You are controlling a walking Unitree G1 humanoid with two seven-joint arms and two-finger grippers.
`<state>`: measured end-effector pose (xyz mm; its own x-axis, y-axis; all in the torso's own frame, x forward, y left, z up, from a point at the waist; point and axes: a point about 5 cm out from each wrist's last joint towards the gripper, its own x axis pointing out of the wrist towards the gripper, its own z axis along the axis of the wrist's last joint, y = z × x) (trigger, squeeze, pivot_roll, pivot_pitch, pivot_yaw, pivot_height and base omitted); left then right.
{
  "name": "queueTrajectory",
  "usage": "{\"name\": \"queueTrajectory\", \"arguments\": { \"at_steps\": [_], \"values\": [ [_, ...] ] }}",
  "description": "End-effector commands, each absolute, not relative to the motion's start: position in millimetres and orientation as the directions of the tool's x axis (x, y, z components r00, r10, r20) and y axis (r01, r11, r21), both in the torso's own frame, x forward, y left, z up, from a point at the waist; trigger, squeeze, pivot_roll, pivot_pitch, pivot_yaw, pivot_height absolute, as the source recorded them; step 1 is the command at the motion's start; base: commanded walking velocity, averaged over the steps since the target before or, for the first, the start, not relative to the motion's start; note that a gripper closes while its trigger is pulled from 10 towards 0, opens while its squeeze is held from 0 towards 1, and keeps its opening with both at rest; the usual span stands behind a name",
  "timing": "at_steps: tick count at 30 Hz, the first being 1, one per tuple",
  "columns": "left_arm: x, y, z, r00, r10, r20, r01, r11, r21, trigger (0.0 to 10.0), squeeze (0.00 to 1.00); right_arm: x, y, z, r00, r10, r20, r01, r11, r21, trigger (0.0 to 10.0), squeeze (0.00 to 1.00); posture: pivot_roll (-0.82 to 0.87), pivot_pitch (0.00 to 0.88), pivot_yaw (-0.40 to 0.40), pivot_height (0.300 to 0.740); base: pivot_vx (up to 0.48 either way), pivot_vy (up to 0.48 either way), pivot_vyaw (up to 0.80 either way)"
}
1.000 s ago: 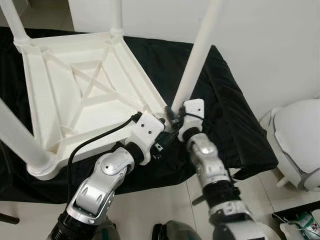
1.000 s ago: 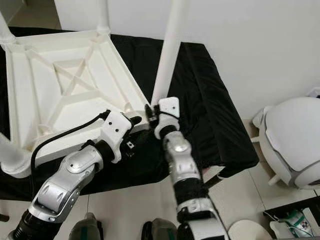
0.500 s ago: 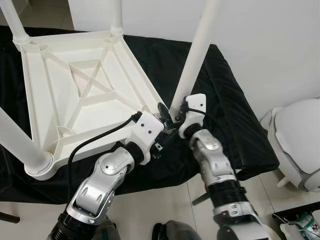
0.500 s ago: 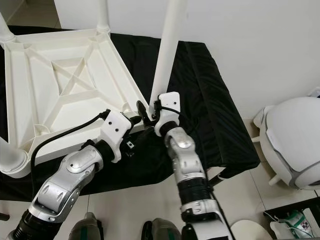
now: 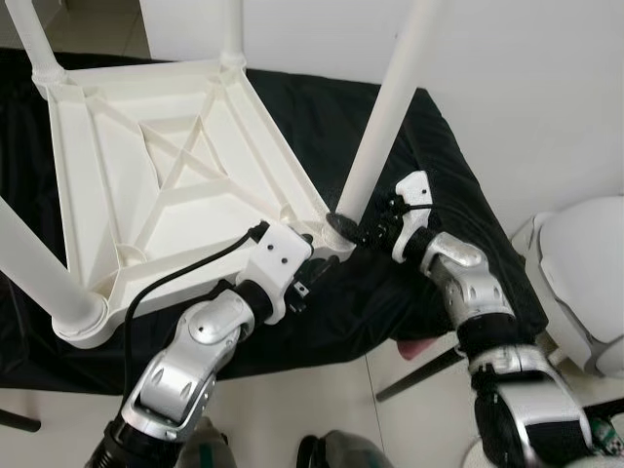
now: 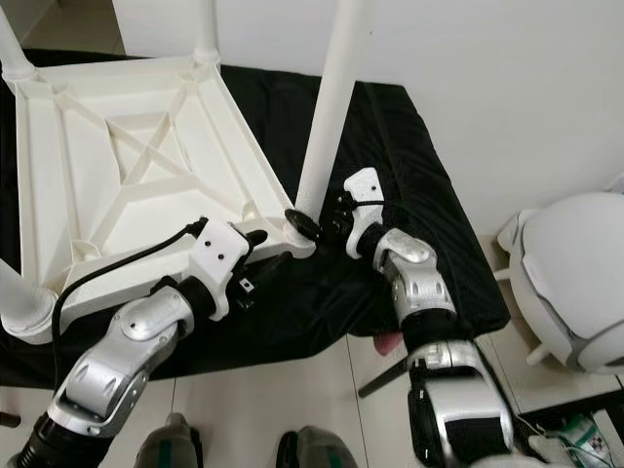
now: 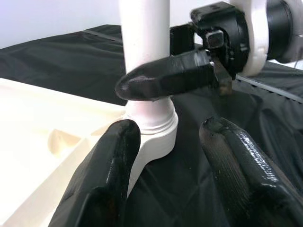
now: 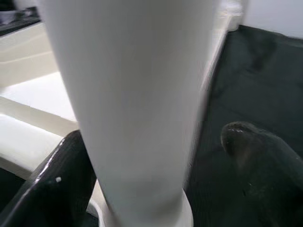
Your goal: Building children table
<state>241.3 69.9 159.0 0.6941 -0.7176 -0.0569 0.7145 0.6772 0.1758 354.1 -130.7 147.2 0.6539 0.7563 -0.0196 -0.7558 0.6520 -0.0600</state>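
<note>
While the white plastic children's table (image 5: 166, 185) lies upside down on the black-draped counter (image 5: 439, 195), both arms crowd its near right corner. The leg (image 5: 382, 107) there stands up out of its round corner socket (image 5: 338, 232), leaning a little to the right. The right gripper (image 5: 375, 227) comes in from the right at the foot of that leg, fingers (image 8: 61, 179) spread either side of it; in its wrist view the leg sits between them, one finger right against it, but I can't tell how firmly they grip. The left gripper (image 7: 165, 146) reaches up to the same socket, its fingers (image 7: 109, 170) parted, one alongside the socket collar, holding nothing. On the floor to the right sits a white chair.
</note>
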Motion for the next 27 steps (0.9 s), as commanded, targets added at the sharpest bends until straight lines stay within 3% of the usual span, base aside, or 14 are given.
{"name": "queueTrajectory", "arguments": {
  "at_steps": [1,7,12,13,16,17,27],
  "values": [
    [241,67,161,0.675,-0.736,-0.054,0.731,0.657,0.186,10.0,0.0,355,-132,142,0.634,0.771,-0.061,-0.773,0.63,-0.066,10.0,0.0,0.04,0.012,-0.122,0.74,0.0,0.0,0.0],
    [242,70,169,0.704,-0.71,-0.023,0.7,0.687,0.196,10.0,0.0,362,-109,144,0.58,0.808,-0.102,-0.814,0.571,-0.104,10.0,0.0,0.07,0.0,-0.136,0.74,0.0,0.0,0.0],
    [242,69,169,0.706,-0.708,-0.022,0.698,0.689,0.195,10.0,0.0,362,-104,142,0.572,0.813,-0.108,-0.82,0.563,-0.102,10.0,0.0,0.08,0.0,-0.144,0.74,0.0,0.0,0.0],
    [242,69,169,0.708,-0.706,-0.022,0.695,0.692,0.195,10.0,0.0,362,-102,139,0.559,0.821,-0.115,-0.829,0.551,-0.096,6.7,0.0,0.09,0.0,-0.149,0.74,0.0,0.0,0.0],
    [242,69,169,0.708,-0.706,-0.022,0.695,0.692,0.195,10.0,0.0,362,-102,139,0.559,0.821,-0.115,-0.829,0.551,-0.096,6.7,0.0,0.09,0.0,-0.149,0.74,0.0,0.0,0.0],
    [242,69,168,0.711,-0.703,-0.022,0.692,0.694,0.197,10.0,0.0,361,-103,136,0.556,0.822,-0.124,-0.831,0.55,-0.079,0.0,0.0,0.09,0.0,-0.151,0.74,0.0,0.0,0.0],
    [241,66,167,0.694,-0.719,-0.026,0.709,0.678,0.194,10.0,0.0,356,-129,119,0.596,0.795,-0.115,-0.801,0.599,-0.012,0.0,0.0,0.07,0.0,-0.138,0.74,0.0,0.0,0.0]
  ]
}}
